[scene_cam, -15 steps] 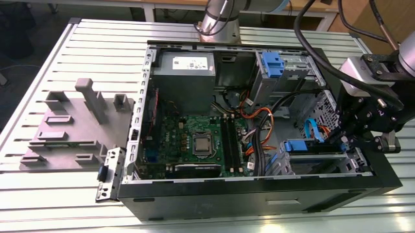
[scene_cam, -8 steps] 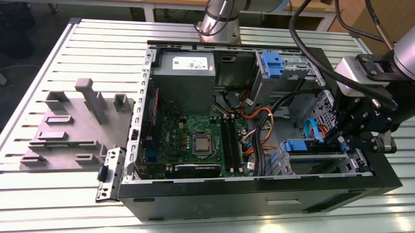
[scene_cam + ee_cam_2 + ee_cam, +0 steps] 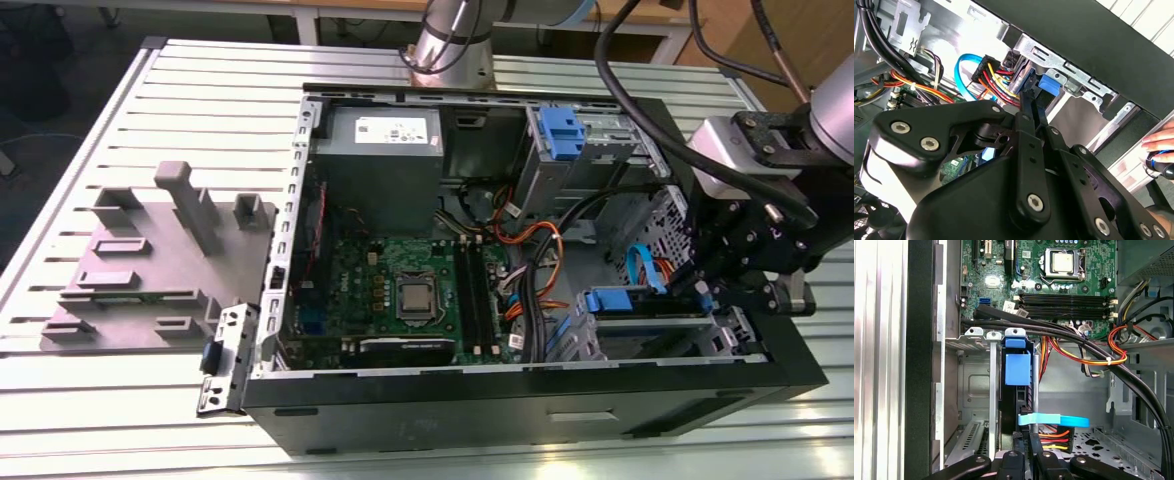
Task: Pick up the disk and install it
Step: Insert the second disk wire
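**Claw at the drive cage with the disk seated on edge**

Black linkage claw of the arm [image 3: 721, 290] hangs inside the open black desktop computer case [image 3: 534, 390], at the lower drive cage on the exterior view's right. In the first wrist view its two slim black fingers [image 3: 1030, 445] stand close together, pressed against the rear edge of the disk, so the claw looks clenched on that edge; the exact contact is partly hidden by the linkage.

The disk [image 3: 1010, 405], a flat dark-sided hard drive with blue plastic side rails, stands on edge in a slot of the silver metal drive cage [image 3: 974, 385]. Its blue rail tab shows as a square plate facing the camera, with a smaller blue cap above it. In the second wrist view the same blue tab [image 3: 1050, 84] sits just past the fingertips, under the cage's silver bracket. The label is not visible.

A light-blue flat data cable [image 3: 1054, 420] and a red, yellow and black power lead [image 3: 1054, 435] lie just beside the claw. Beyond them lies the green motherboard [image 3: 1064, 275]. A person's hand [image 3: 1161, 145] rests outside the case.
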Action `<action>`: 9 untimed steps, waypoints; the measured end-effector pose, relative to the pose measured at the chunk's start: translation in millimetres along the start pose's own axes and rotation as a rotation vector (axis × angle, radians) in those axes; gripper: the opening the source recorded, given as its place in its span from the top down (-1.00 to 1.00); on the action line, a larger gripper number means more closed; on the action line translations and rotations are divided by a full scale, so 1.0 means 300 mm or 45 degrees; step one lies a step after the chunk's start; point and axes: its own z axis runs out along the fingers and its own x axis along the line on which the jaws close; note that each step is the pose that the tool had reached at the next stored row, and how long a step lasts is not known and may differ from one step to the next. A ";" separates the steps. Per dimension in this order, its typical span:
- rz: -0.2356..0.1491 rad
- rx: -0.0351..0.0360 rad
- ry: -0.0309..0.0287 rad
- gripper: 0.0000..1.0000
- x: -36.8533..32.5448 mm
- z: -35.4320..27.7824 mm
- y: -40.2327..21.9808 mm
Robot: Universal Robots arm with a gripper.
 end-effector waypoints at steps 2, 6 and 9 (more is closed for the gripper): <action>0.000 0.0000 0.0000 0.68 0.000 0.000 0.000; 0.000 0.0001 0.0002 0.68 0.000 0.000 0.000; 0.000 0.0001 0.0004 0.68 0.001 0.003 0.000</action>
